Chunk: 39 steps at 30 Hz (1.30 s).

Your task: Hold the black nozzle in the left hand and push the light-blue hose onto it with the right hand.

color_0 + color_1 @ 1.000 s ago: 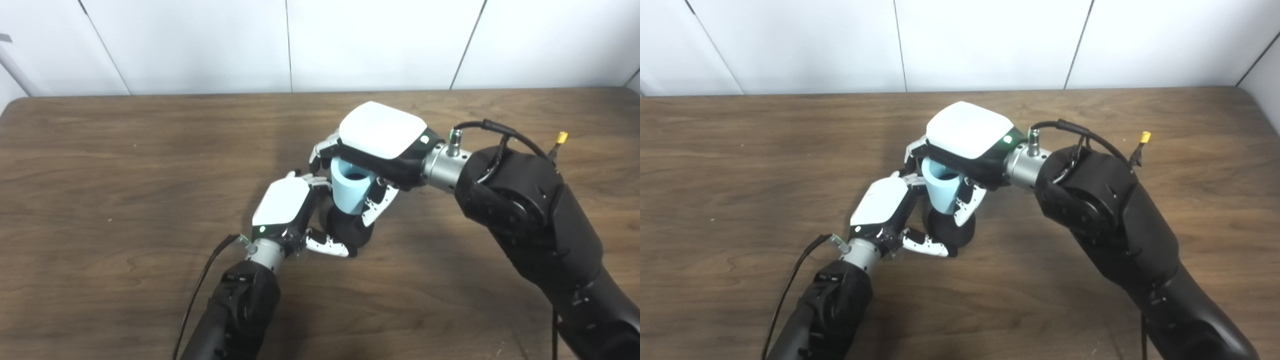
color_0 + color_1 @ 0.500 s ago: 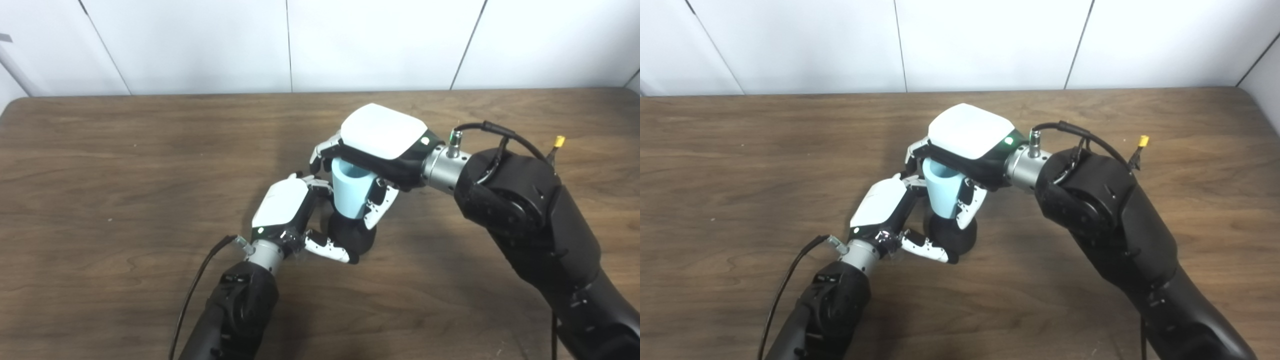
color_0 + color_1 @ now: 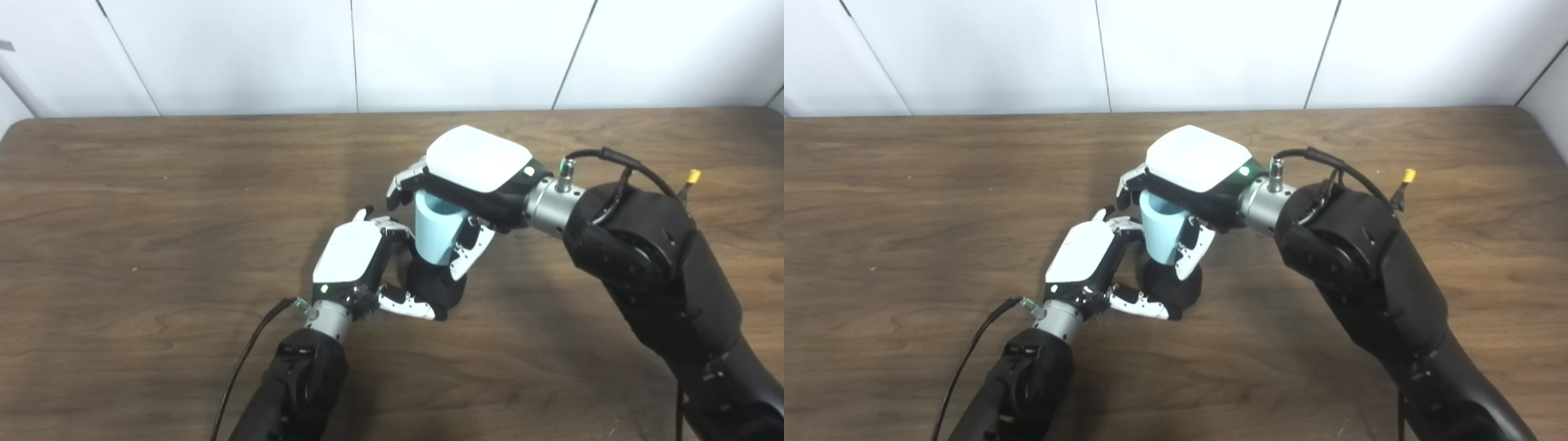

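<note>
A short light-blue hose (image 3: 434, 233) stands upright near the table's middle, its open end up. My right hand (image 3: 474, 165) wraps it from above, shut on it. Directly under the hose sits the black nozzle (image 3: 440, 288), a rounded dark piece whose top goes into the hose's lower end. My left hand (image 3: 355, 260) is shut on the nozzle from the left, thumb (image 3: 407, 303) curled along its front. In the right eye view the hose (image 3: 1160, 231) and nozzle (image 3: 1176, 288) line up the same way. The joint between them shows between the left fingers and the right thumb.
A brown wooden table (image 3: 122, 202) spreads wide on every side of the hands, with a white panelled wall (image 3: 245, 55) behind its far edge. A black cable (image 3: 245, 361) trails from my left wrist. My right forearm (image 3: 649, 263) crosses the table's right half.
Both hands, with hose and nozzle, have shifted a little to the right. The hose stays seated on the nozzle; both grips are unchanged.
</note>
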{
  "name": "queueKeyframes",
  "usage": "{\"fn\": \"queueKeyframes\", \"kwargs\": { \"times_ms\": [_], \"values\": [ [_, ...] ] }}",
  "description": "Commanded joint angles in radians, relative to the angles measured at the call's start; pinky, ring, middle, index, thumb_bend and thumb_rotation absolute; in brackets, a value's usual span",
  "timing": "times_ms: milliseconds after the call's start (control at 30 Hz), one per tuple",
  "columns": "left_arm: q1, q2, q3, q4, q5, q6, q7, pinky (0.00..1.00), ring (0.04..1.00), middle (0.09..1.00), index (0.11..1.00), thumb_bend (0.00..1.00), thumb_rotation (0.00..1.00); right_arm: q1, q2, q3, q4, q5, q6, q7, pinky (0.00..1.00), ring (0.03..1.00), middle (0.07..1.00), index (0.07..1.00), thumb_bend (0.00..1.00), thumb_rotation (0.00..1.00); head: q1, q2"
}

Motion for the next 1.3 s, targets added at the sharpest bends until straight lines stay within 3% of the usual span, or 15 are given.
{"fn": "queueKeyframes", "kwargs": {
  "times_ms": [0, 433, 767, 967, 1267],
  "values": [
    [-0.017, -0.010, -0.005, -0.020, 0.010, -0.030, 0.032, 1.00, 0.841, 0.710, 0.481, 0.52, 0.05, -0.019, -0.024, -0.021, -0.040, 0.010, -0.001, 0.010, 0.61, 0.714, 0.689, 0.692, 0.98, 0.27, 0.000, 0.000],
    [-0.017, -0.008, -0.010, -0.016, 0.034, -0.022, 0.041, 1.00, 0.833, 0.701, 0.481, 0.52, 0.05, -0.040, -0.054, -0.044, -0.100, 0.009, -0.007, 0.054, 0.56, 0.698, 0.680, 0.690, 1.00, 0.30, 0.003, -0.002],
    [-0.019, -0.005, -0.012, -0.014, 0.049, -0.019, 0.041, 1.00, 0.825, 0.700, 0.480, 0.52, 0.05, -0.050, -0.052, -0.111, -0.134, 0.051, 0.024, 0.067, 0.60, 0.685, 0.677, 0.679, 1.00, 0.26, 0.003, -0.003],
    [-0.019, -0.004, -0.015, -0.017, 0.061, -0.009, 0.031, 1.00, 0.822, 0.702, 0.480, 0.52, 0.05, -0.066, -0.054, -0.135, -0.137, 0.076, 0.035, 0.069, 0.64, 0.702, 0.682, 0.690, 1.00, 0.28, 0.004, -0.004],
    [-0.019, -0.001, -0.015, -0.017, 0.062, -0.005, 0.023, 1.00, 0.820, 0.703, 0.480, 0.52, 0.05, -0.096, -0.052, -0.198, -0.172, 0.140, 0.084, 0.041, 0.62, 0.726, 0.726, 0.738, 1.00, 0.32, -0.001, -0.011]
  ]
}}
